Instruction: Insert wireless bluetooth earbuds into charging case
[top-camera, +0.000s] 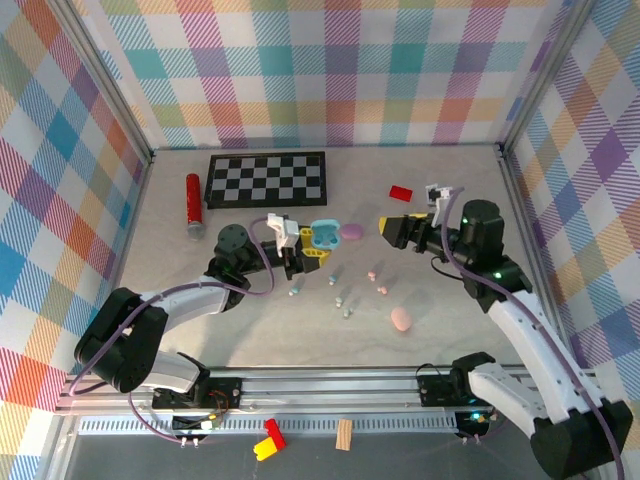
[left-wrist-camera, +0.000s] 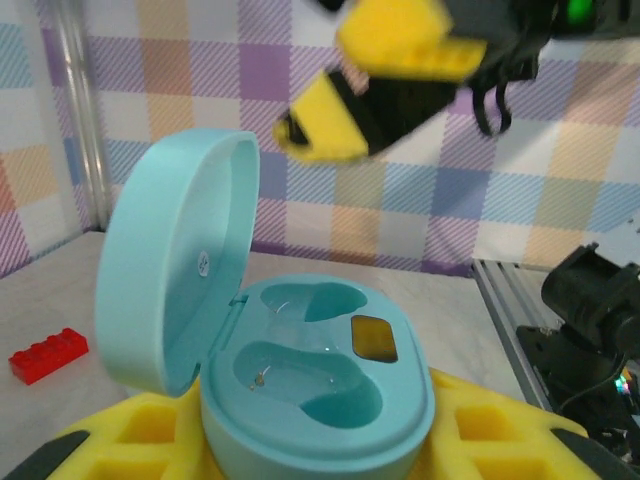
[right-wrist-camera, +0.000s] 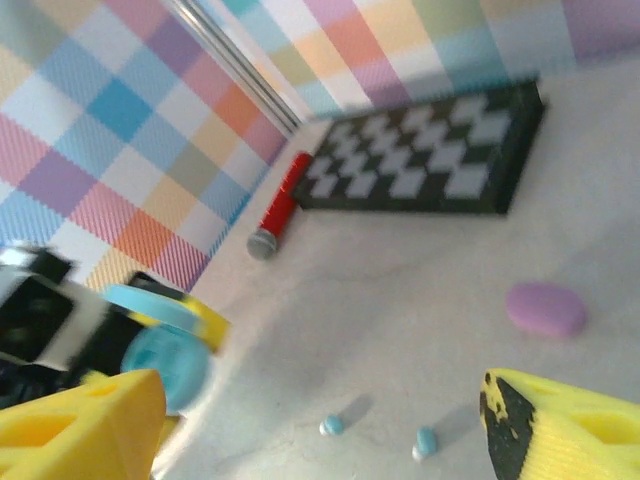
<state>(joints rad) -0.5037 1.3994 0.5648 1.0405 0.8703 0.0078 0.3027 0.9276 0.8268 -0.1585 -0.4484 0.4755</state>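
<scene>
The left gripper (top-camera: 308, 247) is clamped on the open blue case (left-wrist-camera: 318, 395), whose two wells look empty; it should hold that base level. The right gripper (top-camera: 392, 231) hovers to the right of the case, jaws apart and empty. The earbuds (top-camera: 343, 298) lie loose on the case's near side, so it is best to pinch one blue bud (right-wrist-camera: 425, 440) by its stem and lower it straight into a well.

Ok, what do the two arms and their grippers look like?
The left arm and right arm share black joints, white links and a looping purple cable. Their fingers are yellow plastic with black edges. Green lights dot the right arm.
</scene>
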